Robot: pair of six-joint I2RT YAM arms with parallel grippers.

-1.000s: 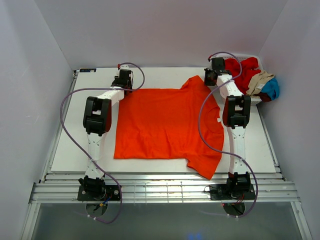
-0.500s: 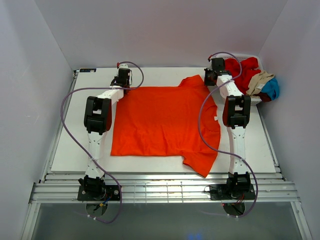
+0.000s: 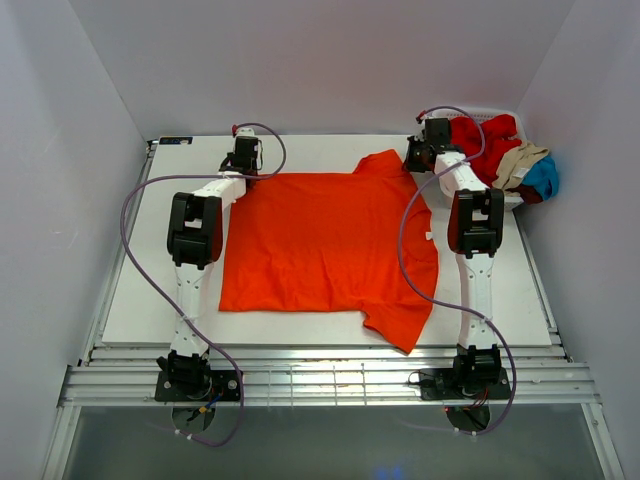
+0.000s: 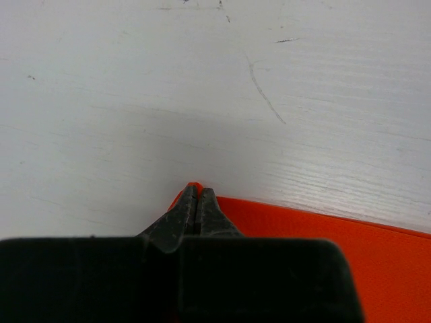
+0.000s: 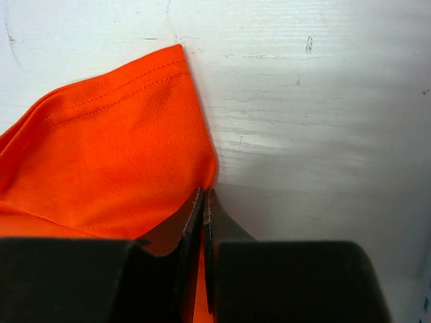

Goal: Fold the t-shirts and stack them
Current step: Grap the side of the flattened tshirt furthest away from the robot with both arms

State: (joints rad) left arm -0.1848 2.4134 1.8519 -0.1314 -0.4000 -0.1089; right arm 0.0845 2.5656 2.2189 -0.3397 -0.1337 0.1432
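The bright orange short-sleeved cloth t-shirt [image 3: 330, 245] has slid slightly leftward on the white table [image 3: 130, 300]. It lies mostly flat, its near sleeve rumpled. The left gripper [image 4: 196, 192] is clenched on its corner, with cloth trailing right of the jaws. The right gripper [image 5: 204, 195] pinches a sleeve edge, with cloth spreading left of its jaws.

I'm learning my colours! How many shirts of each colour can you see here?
orange t-shirt: 1
red t-shirt: 1
tan t-shirt: 1
blue t-shirt: 1
maroon t-shirt: 1
Total: 5. The red, tan, blue and maroon ones are bunched together in the white basket, so more could be hidden underneath.
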